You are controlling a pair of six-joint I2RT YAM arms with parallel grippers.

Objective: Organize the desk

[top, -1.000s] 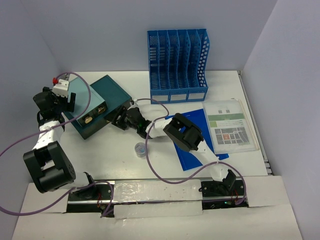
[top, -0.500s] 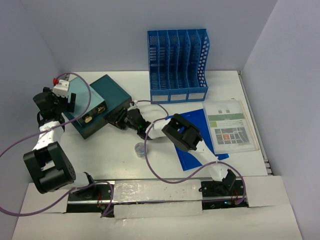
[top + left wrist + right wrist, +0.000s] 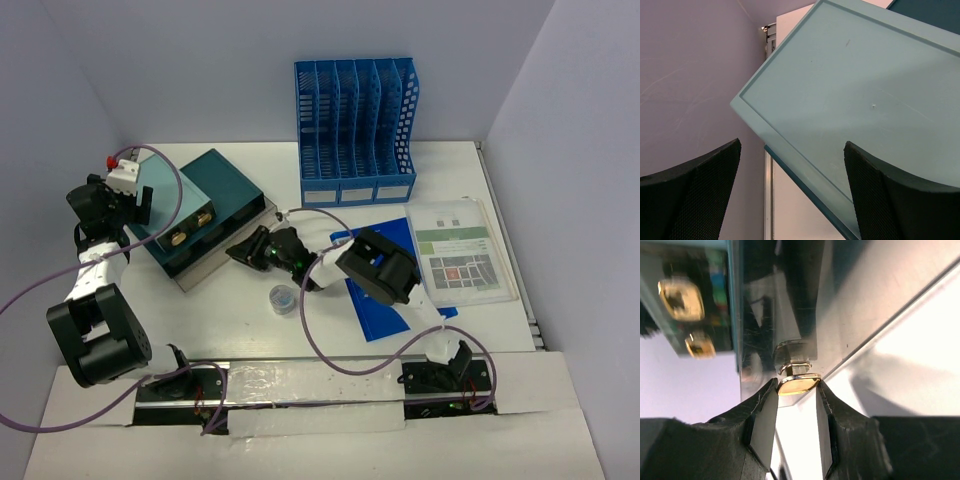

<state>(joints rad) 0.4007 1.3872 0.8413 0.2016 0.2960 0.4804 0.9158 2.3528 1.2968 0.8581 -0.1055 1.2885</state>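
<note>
A teal drawer box stands at the left of the white desk. Its lower drawer, with a shiny silver front, is slid partly out. My right gripper is shut on the drawer's small gold knob, its pads on both sides of the knob in the right wrist view. My left gripper is open and empty at the box's far left corner. In the left wrist view its fingers straddle the pale teal box top without touching it.
A blue file rack stands at the back. A blue folder and a map leaflet lie at the right. A small clear jar sits in front of the drawer. The lavender wall is close on the left.
My right gripper has moved toward the near edge with the gold knob in it, and the drawer has slid out of the box. The left arm has not moved.
</note>
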